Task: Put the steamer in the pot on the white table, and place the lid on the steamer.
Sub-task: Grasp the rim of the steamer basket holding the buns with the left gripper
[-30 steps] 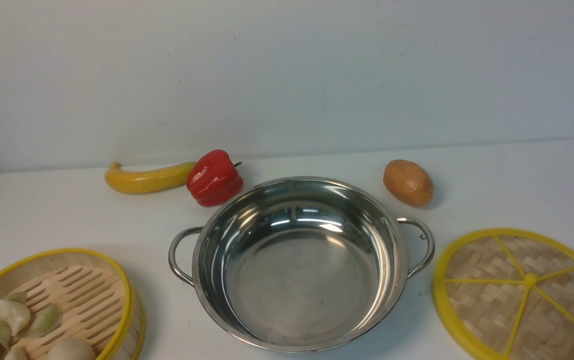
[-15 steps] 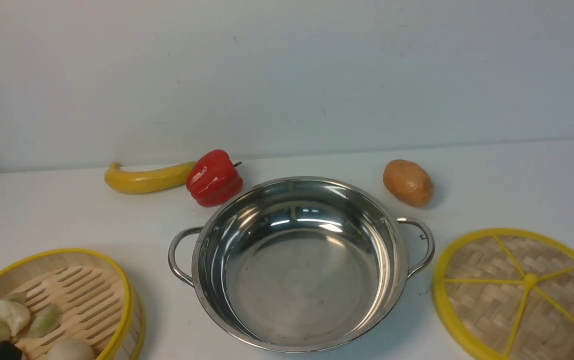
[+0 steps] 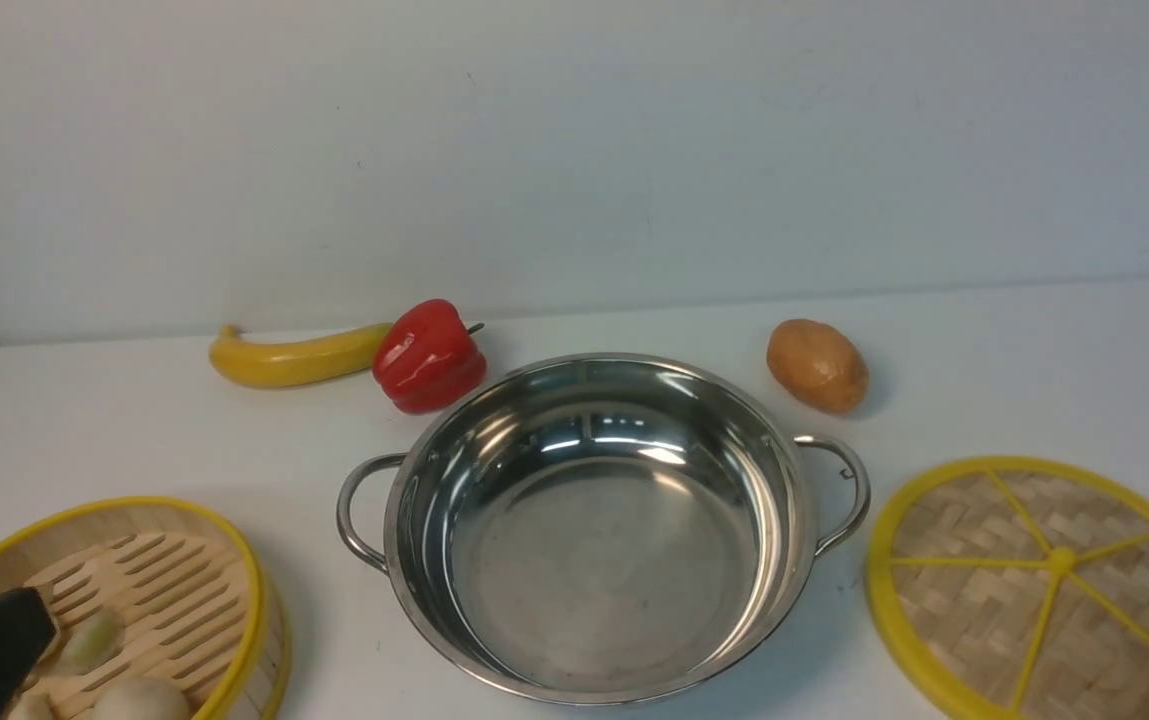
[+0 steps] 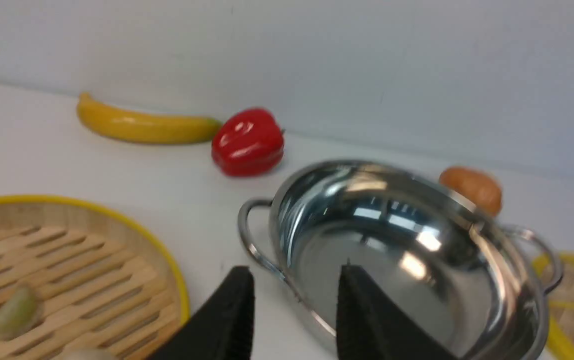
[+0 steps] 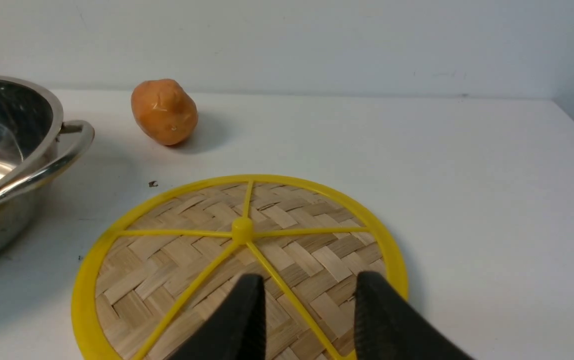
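We judge nothing done yet: the round bamboo steamer with yellow rim and slatted floor [image 3: 164, 590] sits on the plain white table [image 3: 134, 430], left of the wide shiny steel pot [image 3: 594, 560], which is empty. The flat woven bamboo lid with yellow spokes [image 3: 994, 600] lies right of the pot. Our left gripper [image 4: 294, 272] hangs over the steamer and our right gripper [image 5: 311, 280] short of the lid, both spread and empty. Both placements are left, steamer first
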{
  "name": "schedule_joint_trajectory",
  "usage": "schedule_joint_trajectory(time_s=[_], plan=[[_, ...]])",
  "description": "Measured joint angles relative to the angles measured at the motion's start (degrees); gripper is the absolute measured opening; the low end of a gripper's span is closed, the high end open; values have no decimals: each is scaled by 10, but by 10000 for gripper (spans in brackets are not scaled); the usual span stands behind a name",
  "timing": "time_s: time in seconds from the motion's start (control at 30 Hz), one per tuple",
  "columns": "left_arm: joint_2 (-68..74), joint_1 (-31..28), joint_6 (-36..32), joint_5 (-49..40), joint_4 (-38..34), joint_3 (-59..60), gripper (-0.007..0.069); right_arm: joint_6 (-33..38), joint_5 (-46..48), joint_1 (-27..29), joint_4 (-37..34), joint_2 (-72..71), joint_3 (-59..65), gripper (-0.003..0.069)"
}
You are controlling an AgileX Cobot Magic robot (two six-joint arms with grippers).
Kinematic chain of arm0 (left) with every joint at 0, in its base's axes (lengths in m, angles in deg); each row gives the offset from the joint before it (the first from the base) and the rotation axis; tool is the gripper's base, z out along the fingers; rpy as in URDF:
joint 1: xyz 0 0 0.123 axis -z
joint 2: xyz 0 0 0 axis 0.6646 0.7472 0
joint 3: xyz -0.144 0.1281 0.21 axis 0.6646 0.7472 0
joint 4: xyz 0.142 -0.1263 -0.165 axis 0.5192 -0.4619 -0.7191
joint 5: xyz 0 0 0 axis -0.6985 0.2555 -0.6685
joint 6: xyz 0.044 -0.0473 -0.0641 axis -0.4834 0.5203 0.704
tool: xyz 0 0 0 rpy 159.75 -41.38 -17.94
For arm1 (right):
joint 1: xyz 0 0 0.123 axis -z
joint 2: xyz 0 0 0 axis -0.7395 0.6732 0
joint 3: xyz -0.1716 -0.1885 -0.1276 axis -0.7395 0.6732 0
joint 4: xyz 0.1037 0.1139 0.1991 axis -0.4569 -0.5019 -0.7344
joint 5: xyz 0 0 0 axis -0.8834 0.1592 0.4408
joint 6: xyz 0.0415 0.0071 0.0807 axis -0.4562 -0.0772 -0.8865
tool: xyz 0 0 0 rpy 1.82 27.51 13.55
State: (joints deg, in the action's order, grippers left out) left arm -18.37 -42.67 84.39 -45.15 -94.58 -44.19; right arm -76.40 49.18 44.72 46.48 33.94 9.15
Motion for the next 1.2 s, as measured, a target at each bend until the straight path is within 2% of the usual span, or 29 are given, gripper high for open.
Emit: schedule_joint_trajectory(time_s=[0.2,0.37,0.53,0.77,1.2], plan=[[157,0,-9,-125,37,-121,295,1,0,0,0,0,0,241],[283,0,-58,-164,46,-175,295,1,0,0,0,0,0,241],[390,0,-100,-173,47,-199,295,1,0,0,0,0,0,241],[511,0,-108,-171,76,-219,295,1,0,0,0,0,0,241],[676,0,-64,-167,74,-271,295,1,0,0,0,0,0,241]])
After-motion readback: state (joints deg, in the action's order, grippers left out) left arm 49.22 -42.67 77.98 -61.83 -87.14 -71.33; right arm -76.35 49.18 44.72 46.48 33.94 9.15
